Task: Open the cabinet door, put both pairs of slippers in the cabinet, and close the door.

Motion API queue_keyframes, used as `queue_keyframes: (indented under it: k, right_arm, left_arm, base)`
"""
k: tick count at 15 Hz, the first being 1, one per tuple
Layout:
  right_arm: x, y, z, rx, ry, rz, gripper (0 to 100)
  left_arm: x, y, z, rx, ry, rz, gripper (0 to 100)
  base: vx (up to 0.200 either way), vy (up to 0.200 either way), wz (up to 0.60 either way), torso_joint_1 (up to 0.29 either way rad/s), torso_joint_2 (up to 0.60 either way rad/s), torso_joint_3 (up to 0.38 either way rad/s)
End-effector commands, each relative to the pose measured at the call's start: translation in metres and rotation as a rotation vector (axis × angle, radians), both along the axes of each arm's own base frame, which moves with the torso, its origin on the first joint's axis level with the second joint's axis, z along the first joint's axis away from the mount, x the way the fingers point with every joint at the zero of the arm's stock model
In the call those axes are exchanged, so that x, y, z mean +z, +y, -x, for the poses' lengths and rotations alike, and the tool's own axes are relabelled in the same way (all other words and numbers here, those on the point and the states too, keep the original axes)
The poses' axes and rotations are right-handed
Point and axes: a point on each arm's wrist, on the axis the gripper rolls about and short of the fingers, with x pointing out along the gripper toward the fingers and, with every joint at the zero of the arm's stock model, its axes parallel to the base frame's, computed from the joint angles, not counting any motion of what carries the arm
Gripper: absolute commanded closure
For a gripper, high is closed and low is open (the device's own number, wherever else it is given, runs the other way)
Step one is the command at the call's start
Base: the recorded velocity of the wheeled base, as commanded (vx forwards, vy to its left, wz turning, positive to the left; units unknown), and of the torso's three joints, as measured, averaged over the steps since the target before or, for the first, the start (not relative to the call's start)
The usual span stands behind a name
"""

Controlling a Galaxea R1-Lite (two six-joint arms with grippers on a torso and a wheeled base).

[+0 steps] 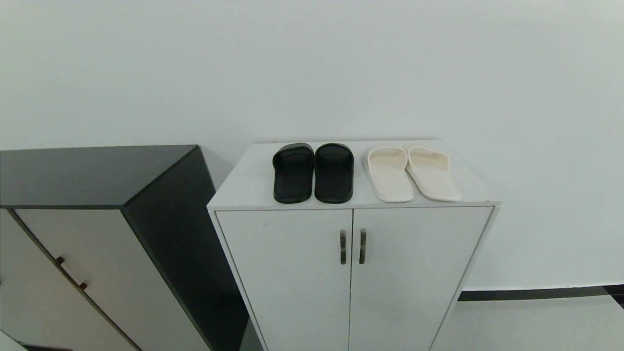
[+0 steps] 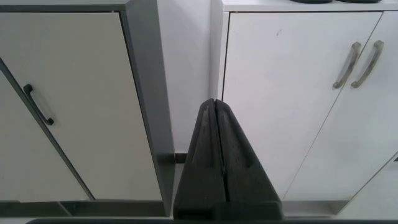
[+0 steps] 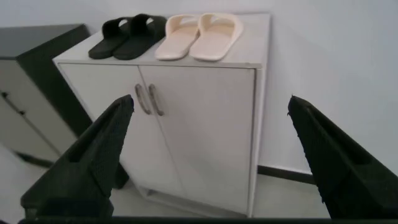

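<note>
A white two-door cabinet stands against the wall with both doors closed, its two grey handles side by side at the centre seam. On its top lie a pair of black slippers on the left and a pair of cream slippers on the right. In the right wrist view the cabinet, black slippers and cream slippers lie ahead of my open right gripper. My left gripper is shut on nothing, low in front of the cabinet's left door.
A black-topped cabinet with a light door and a dark handle stands to the left, a narrow gap between it and the white one. The white wall is behind. Open floor lies to the right.
</note>
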Motion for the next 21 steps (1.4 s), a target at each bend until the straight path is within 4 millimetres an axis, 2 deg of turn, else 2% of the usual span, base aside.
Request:
queue_keyframes:
  k: [1, 2, 3, 6, 8, 9, 10, 11, 14, 17, 21]
  right_arm:
    - [0.006, 0.018, -0.078, 0.115, 0.155, -0.010, 0]
    - [0.006, 0.020, -0.081, 0.117, 0.162, -0.012, 0]
    - [0.016, 0.041, -0.107, 0.129, 0.201, -0.058, 0]
    - [0.030, 0.083, -0.148, 0.113, 0.198, -0.070, 0]
    - [0.034, 0.108, -0.175, 0.098, 0.186, -0.058, 0]
    - [0.034, 0.115, -0.182, 0.087, 0.186, -0.052, 0]
    - [0.030, 0.133, -0.202, 0.045, 0.179, -0.038, 0]
    - [0.030, 0.141, -0.214, 0.017, 0.164, -0.039, 0]
    - [0.028, 0.156, -0.241, -0.030, 0.114, 0.023, 0]
    - [0.022, 0.174, -0.277, -0.092, 0.092, 0.066, 0]
    - [0.007, 0.180, -0.312, -0.151, 0.103, 0.082, 0]
  left_arm:
    - [0.000, 0.000, 0.000, 0.001, 0.001, 0.001, 100]
    - [0.000, 0.000, 0.000, 0.001, 0.001, 0.001, 100]
    - [0.000, 0.000, 0.000, 0.001, 0.001, 0.001, 100]
    - [0.000, 0.000, 0.000, 0.001, 0.001, 0.003, 100]
    - [0.000, 0.000, 0.000, 0.001, 0.001, 0.000, 100]
    - [0.000, 0.000, 0.000, 0.001, 0.001, 0.001, 100]
    - [0.000, 0.000, 0.000, 0.001, 0.001, 0.001, 100]
    - [0.000, 0.000, 0.000, 0.001, 0.001, 0.001, 100]
    - [0.000, 0.000, 0.000, 0.001, 0.001, 0.006, 100]
    - [0.000, 0.000, 0.000, 0.002, 0.001, 0.009, 100]
    - [0.000, 0.000, 0.000, 0.002, 0.001, 0.014, 100]
  base:
    - [0.000, 0.000, 0.00, 0.000, 0.00, 0.000]
    - [0.000, 0.000, 0.00, 0.000, 0.00, 0.000]
    - [0.000, 0.000, 0.00, 0.000, 0.00, 0.000]
    - [0.000, 0.000, 0.00, 0.000, 0.00, 0.000]
    - [0.000, 0.000, 0.00, 0.000, 0.00, 0.000]
    - [0.000, 0.000, 0.00, 0.000, 0.00, 0.000]
    - [0.000, 0.000, 0.00, 0.000, 0.00, 0.000]
    - [0.000, 0.000, 0.00, 0.000, 0.00, 0.000]
    - [0.000, 0.000, 0.00, 0.000, 0.00, 0.000]
    - [0.000, 0.000, 0.00, 0.000, 0.00, 0.000]
    - [0.000, 0.000, 0.00, 0.000, 0.00, 0.000]
